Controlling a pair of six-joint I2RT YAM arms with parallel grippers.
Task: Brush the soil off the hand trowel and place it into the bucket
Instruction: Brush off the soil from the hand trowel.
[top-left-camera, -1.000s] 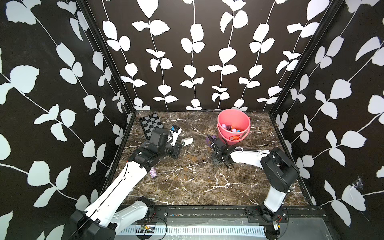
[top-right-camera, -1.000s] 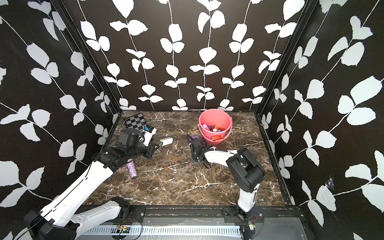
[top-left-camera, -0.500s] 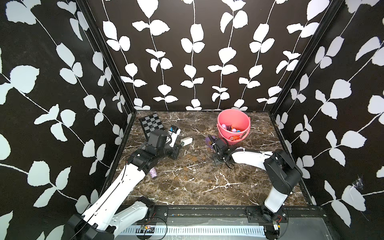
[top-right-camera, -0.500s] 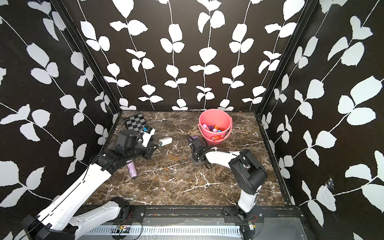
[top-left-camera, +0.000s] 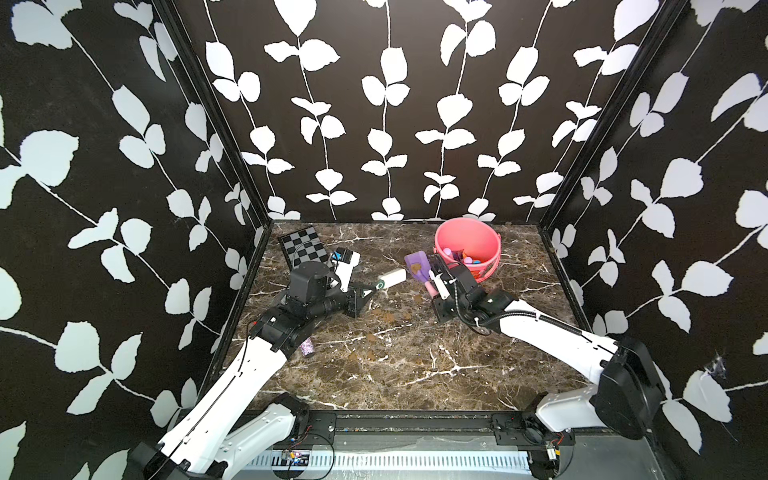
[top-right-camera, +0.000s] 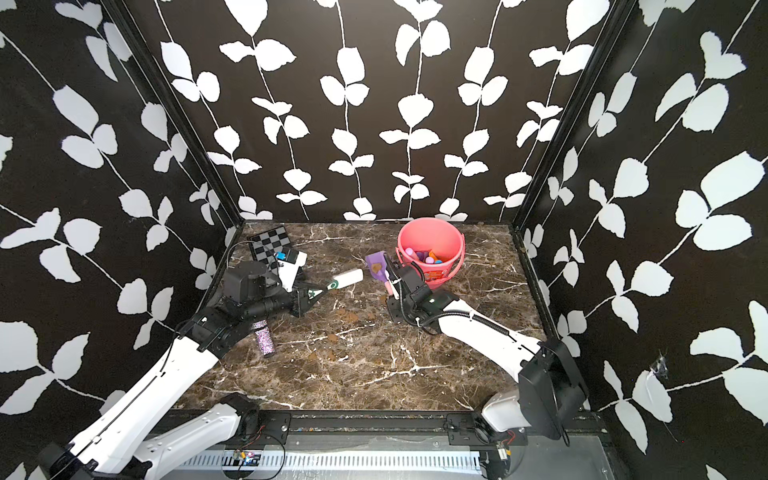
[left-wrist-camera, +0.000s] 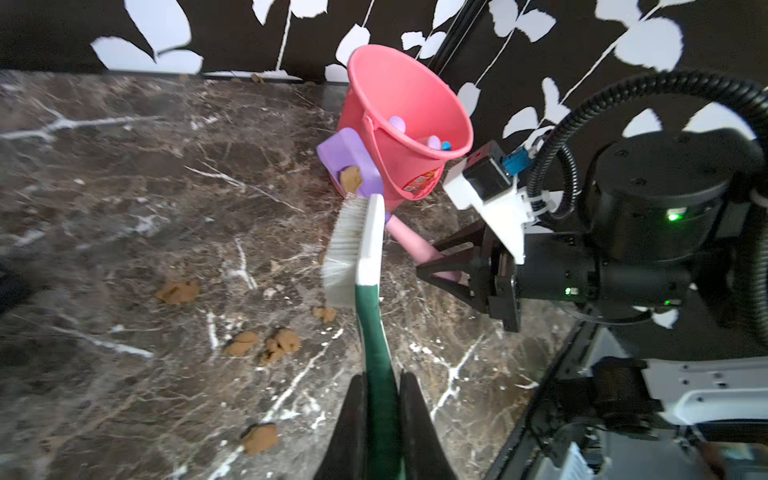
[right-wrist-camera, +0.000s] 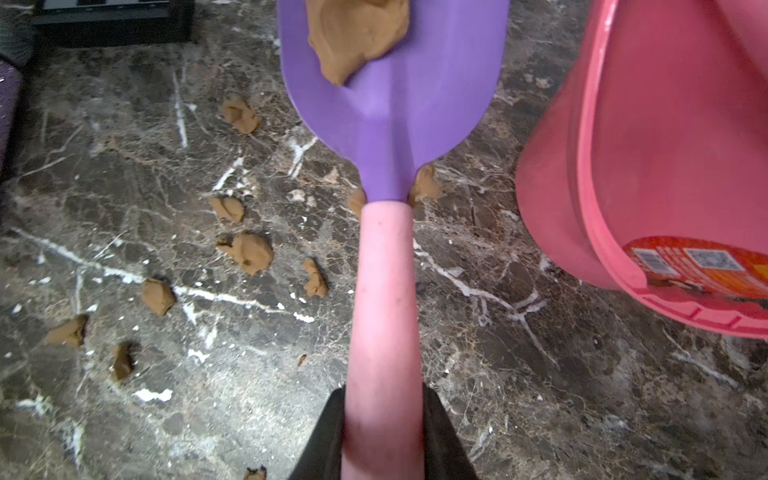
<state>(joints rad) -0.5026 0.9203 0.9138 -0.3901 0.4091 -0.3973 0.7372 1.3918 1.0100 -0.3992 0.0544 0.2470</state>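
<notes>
The hand trowel (right-wrist-camera: 384, 291) has a purple blade (top-left-camera: 417, 264) and a pink handle. My right gripper (right-wrist-camera: 384, 403) is shut on that handle, with the blade just left of the bucket (top-left-camera: 457, 237). A brown lump of soil (right-wrist-camera: 357, 33) sits on the blade (left-wrist-camera: 347, 153), and smaller clumps (right-wrist-camera: 249, 251) lie scattered on the marble. My left gripper (left-wrist-camera: 380, 390) is shut on the green handle of a white-bristled brush (left-wrist-camera: 361, 249). The brush head (top-right-camera: 349, 277) hangs a short way left of the blade (top-right-camera: 376, 264), apart from it. Both grippers (top-left-camera: 368, 293) (top-left-camera: 436, 286) show in both top views.
The pink bucket (top-right-camera: 428, 237) holds several small coloured toys. A checkerboard (top-left-camera: 301, 245) lies in the back left corner. A glittery purple cylinder (top-right-camera: 264, 343) lies by my left arm. Patterned walls close in the left, back and right sides.
The right jaws have closed onto the trowel's pink handle, and the right elbow has swung out toward the front right. The brush head has shifted slightly toward the trowel.
</notes>
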